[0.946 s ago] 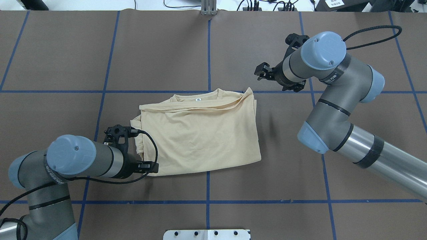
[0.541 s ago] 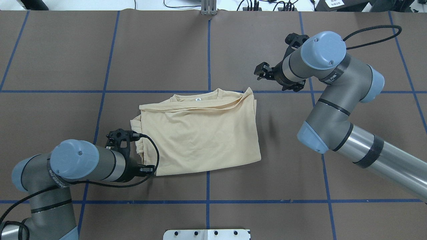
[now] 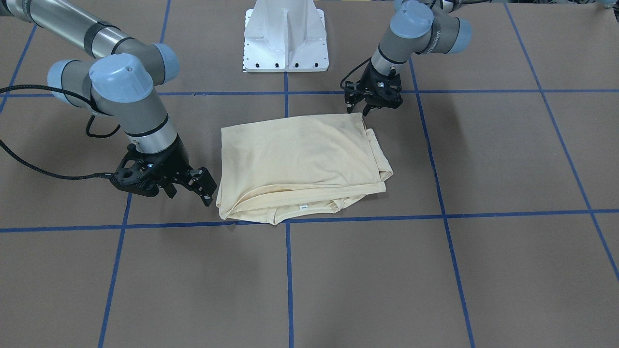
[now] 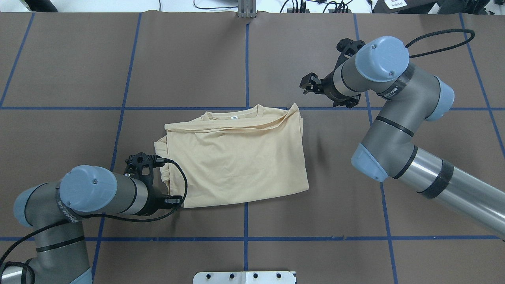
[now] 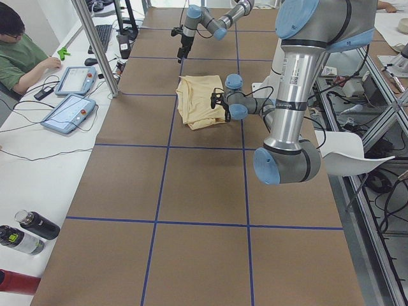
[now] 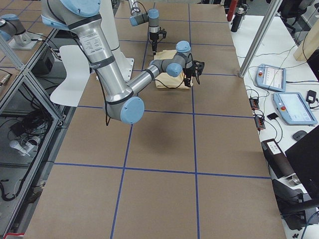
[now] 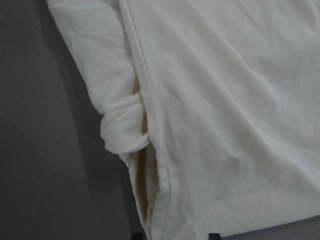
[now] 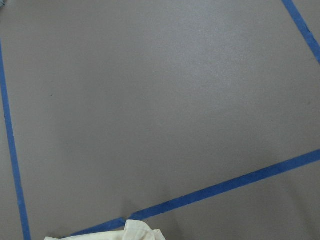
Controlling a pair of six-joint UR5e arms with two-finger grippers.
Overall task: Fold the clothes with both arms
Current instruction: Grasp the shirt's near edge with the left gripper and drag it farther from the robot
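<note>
left arm [image 4: 98, 191] bent low, left pincer [image 3: 358, 109] open at 7 o'clock corner of the folded t-shirt [image 4: 236, 157] seen overhead, right pincer [image 4: 303, 86] open, t-shirt apart at its 7 o'clock on tabletop [image 4: 335, 205]

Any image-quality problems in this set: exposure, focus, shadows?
Left wrist view: the T-shirt reads washed-out, nearly white, slightly soft. Overhead view: sharp, evenly lit, a faint shadow on the table beside the T-shirt. Right wrist view: evenly lit, mostly table, only a T-shirt corner at the bottom edge. Side views: T-shirt small, little detail.
</note>
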